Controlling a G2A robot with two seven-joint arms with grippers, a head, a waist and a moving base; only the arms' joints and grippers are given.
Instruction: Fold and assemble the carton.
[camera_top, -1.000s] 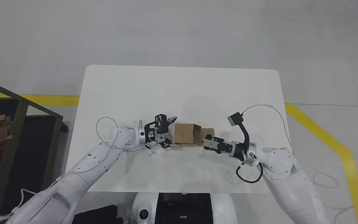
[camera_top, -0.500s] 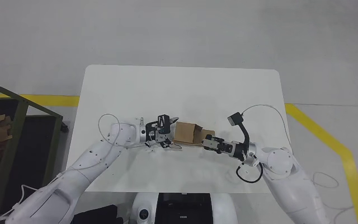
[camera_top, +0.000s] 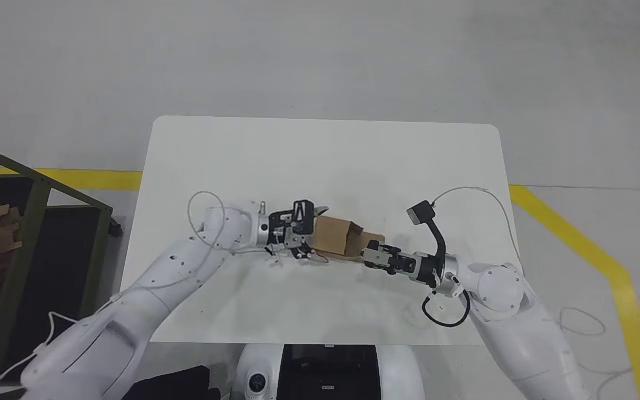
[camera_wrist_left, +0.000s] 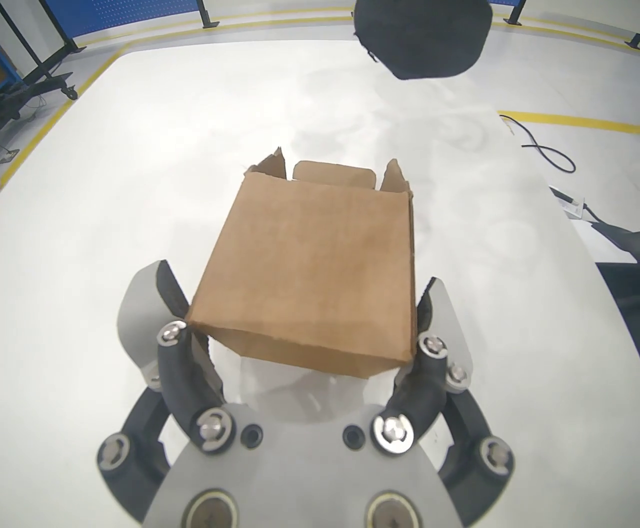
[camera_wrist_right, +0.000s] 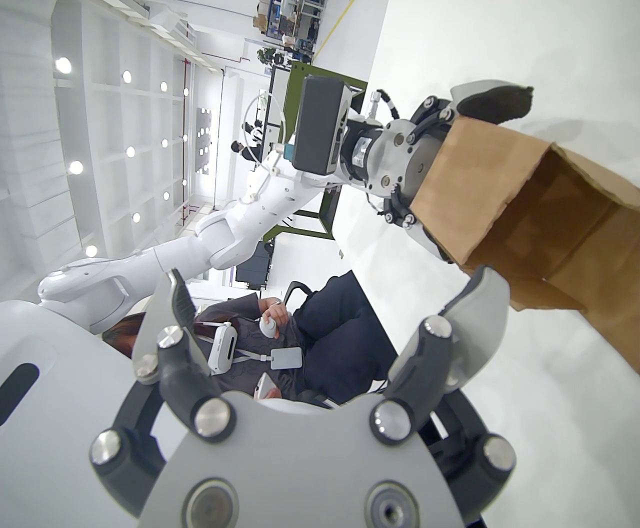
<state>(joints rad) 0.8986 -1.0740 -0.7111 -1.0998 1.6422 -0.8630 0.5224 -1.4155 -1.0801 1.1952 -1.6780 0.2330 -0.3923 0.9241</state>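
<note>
Moved closer, the left pincer (camera_top: 302, 233) now straddled the carton (camera_top: 333, 237), still open, while the right pincer (camera_top: 371, 255), spread, waited just beside the open flaps (camera_top: 369, 239), not yet folded.

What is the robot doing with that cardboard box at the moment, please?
The robot is assembling a brown carton on the white table. Its left gripper is open around one end of the carton, a finger on each side. The right gripper sits open at the carton's other end, where the flaps stand unfolded, and holds nothing.
</note>
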